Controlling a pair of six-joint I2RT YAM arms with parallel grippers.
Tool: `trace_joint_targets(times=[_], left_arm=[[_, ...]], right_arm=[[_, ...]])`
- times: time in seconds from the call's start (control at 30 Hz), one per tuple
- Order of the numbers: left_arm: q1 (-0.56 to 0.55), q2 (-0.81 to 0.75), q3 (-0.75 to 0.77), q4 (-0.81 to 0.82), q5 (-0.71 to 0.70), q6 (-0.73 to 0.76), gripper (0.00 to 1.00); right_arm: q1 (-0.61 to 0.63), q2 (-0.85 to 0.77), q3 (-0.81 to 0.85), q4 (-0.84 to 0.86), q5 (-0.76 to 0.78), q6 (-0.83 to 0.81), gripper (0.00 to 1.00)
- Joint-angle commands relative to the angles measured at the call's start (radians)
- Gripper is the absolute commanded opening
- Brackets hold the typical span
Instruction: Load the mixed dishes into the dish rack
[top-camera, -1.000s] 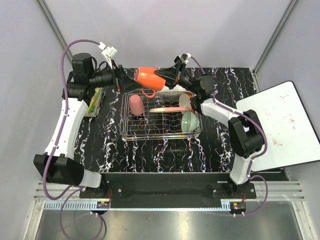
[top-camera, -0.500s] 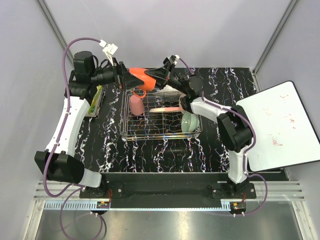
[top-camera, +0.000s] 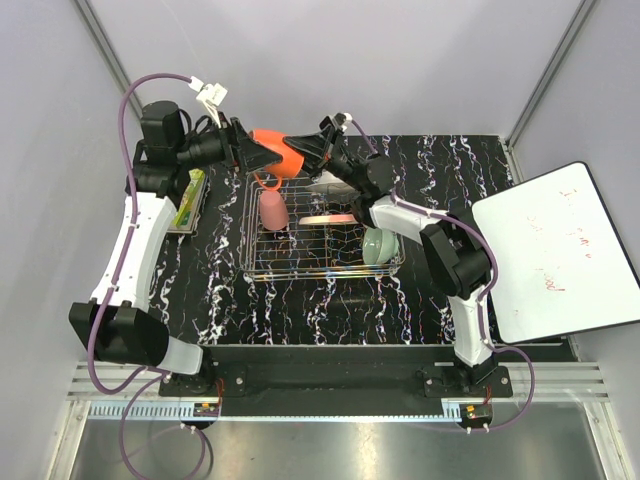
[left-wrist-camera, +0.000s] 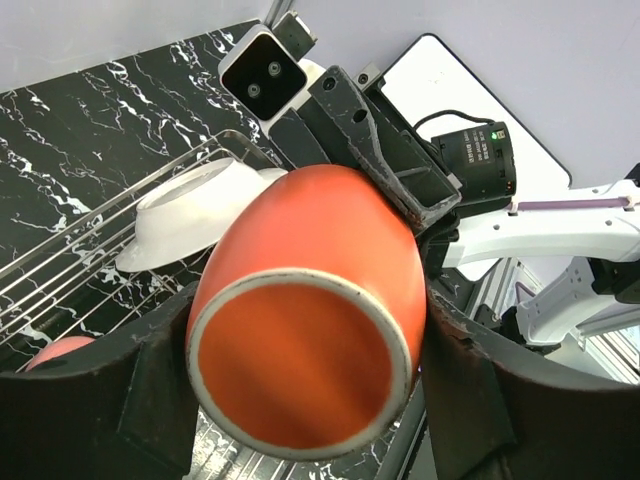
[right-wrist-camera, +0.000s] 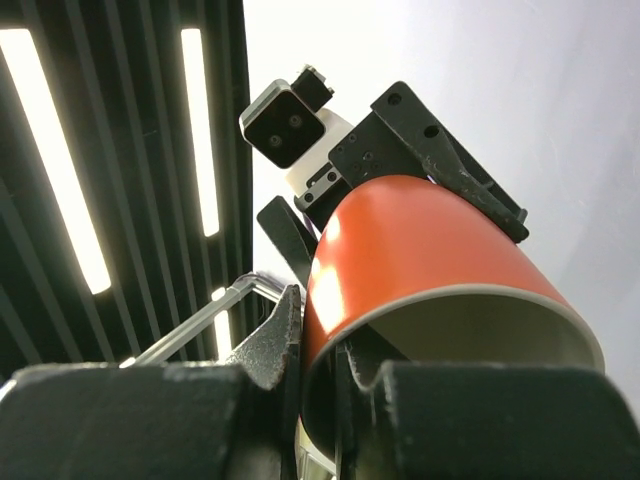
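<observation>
The orange handled mug (top-camera: 276, 156) hangs on its side above the back left corner of the dish rack (top-camera: 250, 262), held from both ends. My left gripper (top-camera: 256, 155) has its fingers (left-wrist-camera: 150, 370) against both sides of the mug's base end (left-wrist-camera: 310, 300). My right gripper (top-camera: 306, 152) is shut on the mug's rim wall (right-wrist-camera: 420, 240), one finger (right-wrist-camera: 275, 335) outside and one inside. In the rack lie the pink cup (top-camera: 272, 210), the peach-pink plate (top-camera: 330, 218), the pale green bowl (top-camera: 378, 245) and a white dish (left-wrist-camera: 190, 210).
A green book (top-camera: 190, 200) lies left of the rack, under my left arm. A whiteboard (top-camera: 555, 250) rests at the table's right edge. The right arm stretches over the rack's back right part.
The right gripper has carried the mug leftward into the left gripper. The left jaws have closed in on the mug's base end.
</observation>
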Motion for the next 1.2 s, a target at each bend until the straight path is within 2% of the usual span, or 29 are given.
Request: trace_joint_targets(times=[0.0, 0.07, 0.1, 0.13, 0.23, 0.37, 0.43, 0.53, 0.6, 0.67, 0.83, 1.03, 1.13, 1.17], left_arm=[[-0.048, -0.001, 0.019, 0.027, 0.137, -0.028, 0.00], [-0.044, -0.001, 0.030, -0.017, 0.137, -0.006, 0.00], [-0.035, -0.003, 0.047, -0.040, 0.134, 0.021, 0.00], [-0.030, -0.006, 0.055, -0.062, 0.136, 0.035, 0.00], [-0.001, -0.026, 0.062, -0.123, 0.136, 0.071, 0.00], [0.038, -0.043, 0.070, -0.156, 0.156, 0.080, 0.00], [0.053, -0.049, 0.072, -0.163, 0.157, 0.081, 0.00], [0.065, -0.054, 0.075, -0.173, 0.154, 0.083, 0.00], [0.070, -0.060, 0.067, -0.173, 0.151, 0.084, 0.00], [0.077, -0.060, 0.061, -0.173, 0.145, 0.081, 0.00], [0.093, -0.074, 0.062, -0.203, 0.127, 0.101, 0.00], [0.093, -0.078, 0.085, -0.396, 0.006, 0.299, 0.00], [0.093, -0.075, 0.079, -0.464, -0.060, 0.397, 0.00], [0.094, -0.071, 0.075, -0.473, -0.074, 0.428, 0.00]], right_arm=[[0.057, 0.002, 0.043, 0.187, 0.068, 0.107, 0.00], [0.053, -0.007, 0.021, 0.187, 0.058, 0.100, 0.01], [0.042, -0.021, -0.009, 0.182, 0.054, 0.095, 0.13], [0.034, -0.029, -0.025, 0.179, 0.051, 0.089, 0.19], [-0.001, -0.065, -0.085, 0.147, 0.005, 0.060, 0.24], [-0.032, -0.102, -0.134, 0.092, -0.038, 0.022, 0.41], [-0.043, -0.118, -0.161, 0.081, -0.048, 0.006, 0.54], [-0.046, -0.125, -0.186, 0.079, -0.059, 0.000, 0.66], [-0.046, -0.122, -0.191, 0.079, -0.065, 0.002, 0.70], [-0.047, -0.122, -0.192, 0.079, -0.076, 0.003, 0.99], [-0.058, -0.156, -0.217, 0.038, -0.114, -0.026, 1.00], [-0.113, -0.262, -0.267, -0.069, -0.200, -0.115, 1.00], [-0.148, -0.351, -0.299, -0.210, -0.257, -0.223, 1.00], [-0.156, -0.412, -0.313, -0.326, -0.266, -0.318, 1.00]])
